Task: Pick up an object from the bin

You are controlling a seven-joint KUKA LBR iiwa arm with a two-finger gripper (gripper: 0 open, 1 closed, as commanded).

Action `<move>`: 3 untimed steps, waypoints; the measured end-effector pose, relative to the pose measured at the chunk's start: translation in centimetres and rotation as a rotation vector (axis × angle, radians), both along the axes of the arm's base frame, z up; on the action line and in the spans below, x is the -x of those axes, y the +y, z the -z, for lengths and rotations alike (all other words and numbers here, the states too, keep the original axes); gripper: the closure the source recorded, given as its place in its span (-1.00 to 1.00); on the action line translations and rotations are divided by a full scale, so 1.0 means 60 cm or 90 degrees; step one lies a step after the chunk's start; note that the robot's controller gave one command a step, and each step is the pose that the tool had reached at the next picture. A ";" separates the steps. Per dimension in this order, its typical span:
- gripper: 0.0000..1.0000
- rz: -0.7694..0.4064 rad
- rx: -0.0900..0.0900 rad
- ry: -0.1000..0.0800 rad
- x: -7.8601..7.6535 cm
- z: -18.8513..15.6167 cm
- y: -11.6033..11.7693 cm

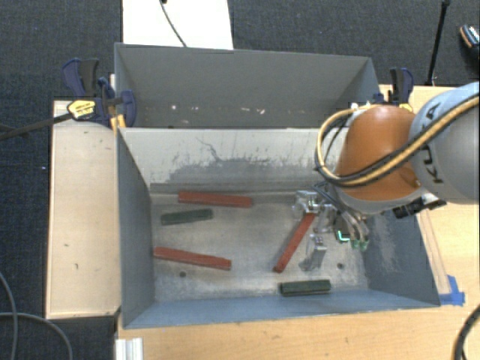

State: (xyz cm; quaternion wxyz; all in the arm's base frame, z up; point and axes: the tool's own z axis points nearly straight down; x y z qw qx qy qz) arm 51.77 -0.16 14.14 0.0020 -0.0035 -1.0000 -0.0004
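My gripper [310, 232] hangs low over the right part of the bin floor, its two metal fingers standing apart, open. A long red stick [291, 247] lies slantwise here, its upper end reaching in under the gripper and its lower end pointing to the front left. I cannot tell whether the fingers touch it. A short dark green stick [304, 286] lies just in front of the gripper, by the front wall.
To the left lie a red stick [214, 199] near the back wall, a dark green stick [186, 216] below it, and another red stick [192, 258] at the front left. The arm's orange cover and cables hang over the bin's right side.
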 end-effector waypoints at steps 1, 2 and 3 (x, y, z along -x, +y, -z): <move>-1.00 -0.231 -0.001 -0.001 -0.031 0.121 0.030; 1.00 -0.230 0.000 -0.003 -0.033 0.118 0.029; 1.00 -0.289 0.001 -0.010 -0.035 -0.115 0.070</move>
